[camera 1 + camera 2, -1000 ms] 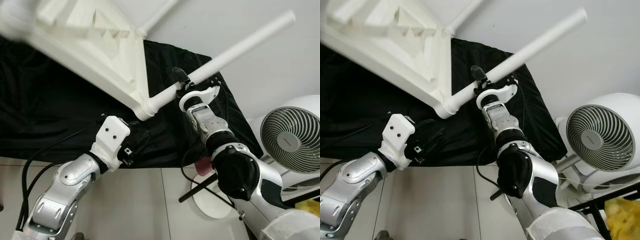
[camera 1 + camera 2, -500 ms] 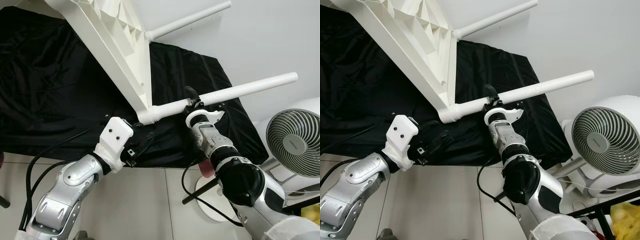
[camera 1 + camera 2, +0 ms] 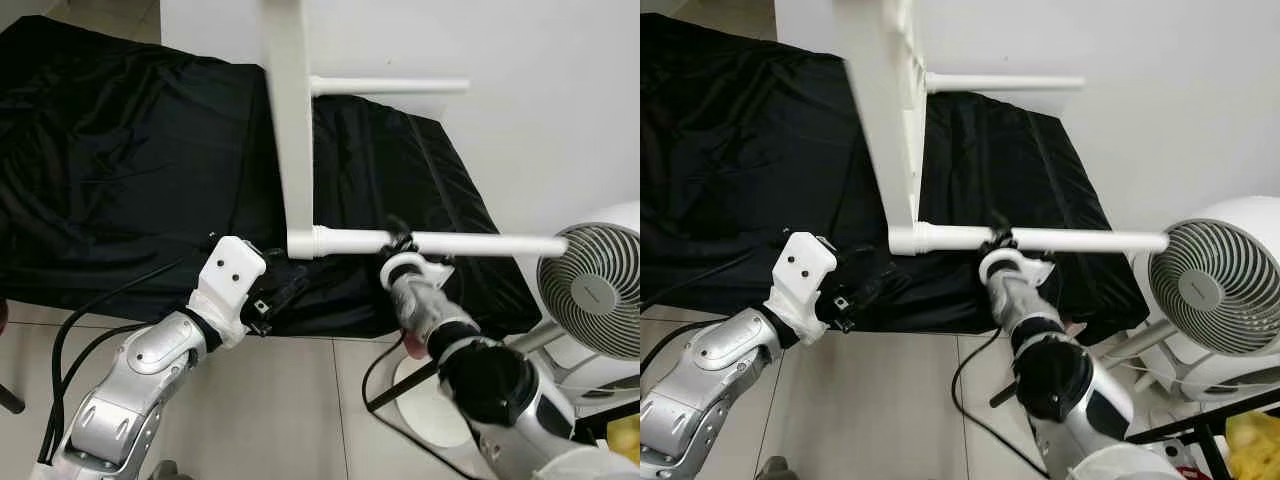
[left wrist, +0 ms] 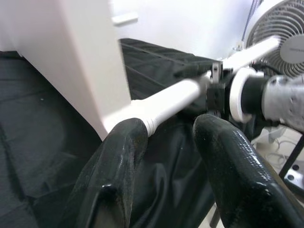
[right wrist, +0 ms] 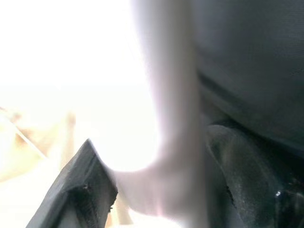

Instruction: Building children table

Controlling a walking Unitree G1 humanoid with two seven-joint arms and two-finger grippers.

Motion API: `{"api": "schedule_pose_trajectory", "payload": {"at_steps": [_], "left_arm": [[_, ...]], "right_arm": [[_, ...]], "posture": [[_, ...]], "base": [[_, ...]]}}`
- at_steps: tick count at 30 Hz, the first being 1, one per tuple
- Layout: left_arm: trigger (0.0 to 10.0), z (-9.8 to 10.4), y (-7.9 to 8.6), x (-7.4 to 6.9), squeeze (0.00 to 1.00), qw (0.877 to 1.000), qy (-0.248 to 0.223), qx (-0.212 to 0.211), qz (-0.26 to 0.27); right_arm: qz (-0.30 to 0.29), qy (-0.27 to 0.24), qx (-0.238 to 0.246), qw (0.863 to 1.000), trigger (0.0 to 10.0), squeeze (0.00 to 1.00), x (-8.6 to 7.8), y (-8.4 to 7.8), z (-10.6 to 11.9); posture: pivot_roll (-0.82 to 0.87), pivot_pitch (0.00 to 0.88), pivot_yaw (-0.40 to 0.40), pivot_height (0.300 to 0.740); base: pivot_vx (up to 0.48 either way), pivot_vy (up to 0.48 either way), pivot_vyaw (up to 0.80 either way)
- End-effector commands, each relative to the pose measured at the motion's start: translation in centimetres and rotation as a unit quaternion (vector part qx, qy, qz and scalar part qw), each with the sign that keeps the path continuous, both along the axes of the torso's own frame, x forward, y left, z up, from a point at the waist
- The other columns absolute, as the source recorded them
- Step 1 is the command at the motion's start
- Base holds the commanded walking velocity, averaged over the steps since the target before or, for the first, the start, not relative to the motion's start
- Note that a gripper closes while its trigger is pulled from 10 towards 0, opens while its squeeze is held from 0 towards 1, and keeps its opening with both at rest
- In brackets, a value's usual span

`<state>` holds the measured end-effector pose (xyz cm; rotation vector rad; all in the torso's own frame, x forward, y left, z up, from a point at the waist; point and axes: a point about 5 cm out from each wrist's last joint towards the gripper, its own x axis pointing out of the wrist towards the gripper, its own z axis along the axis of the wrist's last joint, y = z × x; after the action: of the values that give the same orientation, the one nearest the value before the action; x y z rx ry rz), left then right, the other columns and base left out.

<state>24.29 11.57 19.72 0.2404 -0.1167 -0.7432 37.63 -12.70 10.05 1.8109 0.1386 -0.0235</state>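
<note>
over the black cloth [image 3: 120,150] that is draped across the surface ahead, the white children's table top [image 3: 288,110] is held on edge, so that its legs stick out sideways toward the wall and the fan [image 3: 595,290]. it appears to be in the middle of being turned over so that it can stand on its legs. the nearer table leg [image 3: 440,242] is seen seated in its corner socket, level, with the far leg [image 3: 390,86] parallel above it. the right gripper [image 3: 402,246] is clamped around the nearer leg just beyond the socket, probably to swing the table over by it. the left gripper [image 4: 166,156] is held just below that corner, its jaws parted and grasping nothing, seemingly ready to brace the joint.
</note>
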Motion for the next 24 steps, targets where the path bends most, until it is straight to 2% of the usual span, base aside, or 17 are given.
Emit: {"api": "schedule_pose_trajectory", "payload": {"at_steps": [1, 3, 10, 18, 19, 24], "left_arm": [[10.0, -0.1, -0.4, -0.3, 0.0, 1.0, 0.005, -0.002, -0.01], [10.0, 0.0, -0.4, -0.3, 0.0, 1.0, 0.005, -0.003, -0.01], [10.0, 0.4, -1.1, -0.3, 0.0, 0.998, 0.029, -0.043, -0.04], [10.0, -0.1, -2.1, 0.0, 0.0, 0.996, 0.041, -0.027, -0.079], [10.0, 0.0, -2.3, 0.1, 0.0, 0.995, 0.041, -0.029, -0.083], [10.0, 0.1, -2.4, 0.4, 0.0, 0.995, 0.045, -0.031, -0.088]], "right_arm": [[0.002, 0.008, -0.019, 1.0, 10.0, 0.0, -0.3, -0.3, -0.6], [0.007, -0.016, -0.043, 0.999, 10.0, 0.0, 0.0, -0.2, 0.1], [-0.003, -0.02, -0.051, 0.999, 10.0, 0.0, 0.2, -0.8, 0.4], [-0.006, -0.036, -0.074, 0.997, 10.0, 0.01, 0.1, -1.2, 0.5], [-0.007, -0.044, -0.086, 0.995, 10.0, 1.0, 0.1, -1.2, 0.5], [-0.016, -0.048, -0.085, 0.995, 10.0, 1.0, -0.2, -1.7, 0.1]], "posture": [[0.15, 0.118, -0.229, 0.74], [0.15, 0.119, -0.23, 0.74], [0.14, 0.118, -0.22, 0.74], [0.12, 0.121, -0.21, 0.74], [0.12, 0.123, -0.205, 0.74], [0.11, 0.127, -0.201, 0.74]], "base": [[0.0, 0.0, 0.0], [0.0, 0.0, 0.0], [0.0, 0.0, 0.0], [0.0, 0.0, 0.0], [0.0, 0.0, 0.0], [0.0, 0.0, 0.0]]}}
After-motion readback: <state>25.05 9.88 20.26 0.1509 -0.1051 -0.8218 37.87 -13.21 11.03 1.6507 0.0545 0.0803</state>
